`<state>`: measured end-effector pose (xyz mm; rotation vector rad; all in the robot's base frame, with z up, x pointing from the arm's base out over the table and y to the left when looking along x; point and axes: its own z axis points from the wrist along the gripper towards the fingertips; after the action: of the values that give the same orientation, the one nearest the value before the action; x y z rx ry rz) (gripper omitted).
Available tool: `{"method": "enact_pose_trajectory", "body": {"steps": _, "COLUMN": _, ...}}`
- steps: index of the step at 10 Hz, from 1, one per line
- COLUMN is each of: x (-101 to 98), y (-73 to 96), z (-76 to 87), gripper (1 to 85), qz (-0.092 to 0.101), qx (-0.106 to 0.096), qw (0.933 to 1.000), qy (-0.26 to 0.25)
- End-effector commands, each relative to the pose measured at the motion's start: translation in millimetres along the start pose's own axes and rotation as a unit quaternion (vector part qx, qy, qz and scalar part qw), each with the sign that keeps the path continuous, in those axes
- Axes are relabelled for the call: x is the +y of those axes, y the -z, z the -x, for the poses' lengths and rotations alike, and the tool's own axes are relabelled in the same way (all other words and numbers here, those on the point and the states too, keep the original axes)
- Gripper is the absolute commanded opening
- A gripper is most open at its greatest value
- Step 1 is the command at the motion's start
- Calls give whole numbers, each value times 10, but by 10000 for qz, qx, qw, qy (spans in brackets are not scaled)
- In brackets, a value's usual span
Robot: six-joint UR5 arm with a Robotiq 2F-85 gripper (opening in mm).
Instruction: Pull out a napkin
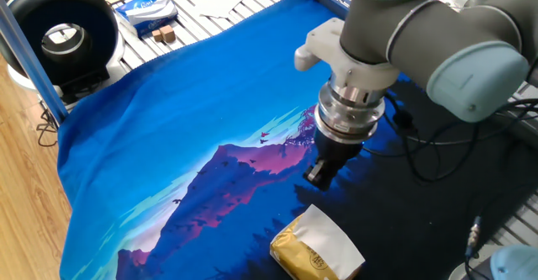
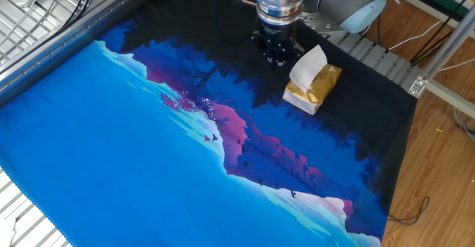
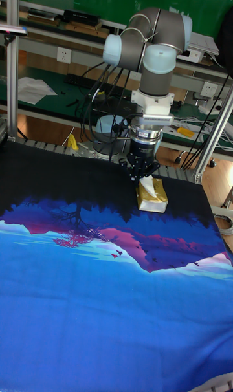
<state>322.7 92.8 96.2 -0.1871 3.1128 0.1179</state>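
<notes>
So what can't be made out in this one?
- Gripper jaws: open or shut is unclear; dark against the cloth in the fixed views, too small in the tall view.
- Tissue pack: its lower part is cut off by the frame's bottom edge in one fixed view.

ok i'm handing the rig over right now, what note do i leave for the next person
Gripper: holding nothing, hovering above the cloth beside the pack; whether the fingers are open or shut is hard to tell.
Napkin: sticking up out of the gold-yellow tissue pack, not gripped.
Pack: lies on the dark part of the printed cloth, near its edge.
Done: nothing pulled yet.
Left: line up over the napkin, pinch it, pull it free of the pack.
</notes>
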Motion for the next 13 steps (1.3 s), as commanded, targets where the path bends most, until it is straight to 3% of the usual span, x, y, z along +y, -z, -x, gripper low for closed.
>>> {"method": "enact_pose_trajectory", "body": {"steps": 1, "x": -15, "y": 13, "z": 111, "gripper": 70, "qz": -11, "qx": -227, "qw": 9996, "qy": -175}}
{"method": "enact_pose_trajectory", "body": {"steps": 2, "x": 151, "y": 11, "z": 42, "gripper": 160, "qz": 305, "qx": -151, "qw": 9992, "qy": -200}}
{"method": "enact_pose_trajectory", "body": {"steps": 3, "x": 282, "y": -15, "z": -69, "gripper": 423, "qz": 556, "qx": -368, "qw": 9977, "qy": -95}}
{"method": "enact_pose_trajectory", "body": {"steps": 4, "x": 316, "y": -49, "z": -313, "gripper": 527, "qz": 632, "qx": -308, "qw": 9975, "qy": -79}}
{"method": "enact_pose_trajectory", "body": {"steps": 5, "x": 343, "y": -97, "z": -566, "gripper": 533, "qz": 653, "qx": -188, "qw": 9977, "qy": -64}}
{"method": "enact_pose_trajectory", "body": {"steps": 6, "x": 380, "y": -135, "z": -656, "gripper": 537, "qz": 744, "qx": -137, "qw": 9971, "qy": -54}}
{"method": "enact_pose_trajectory", "body": {"steps": 8, "x": 520, "y": -158, "z": -736, "gripper": 540, "qz": 980, "qx": -27, "qw": 9951, "qy": -124}}
{"method": "enact_pose_trajectory", "body": {"steps": 10, "x": 508, "y": -312, "z": -756, "gripper": 497, "qz": 904, "qx": -11, "qw": 9957, "qy": -215}}
{"method": "enact_pose_trajectory", "body": {"steps": 13, "x": 512, "y": -356, "z": -785, "gripper": 423, "qz": 970, "qx": 42, "qw": 9949, "qy": -272}}
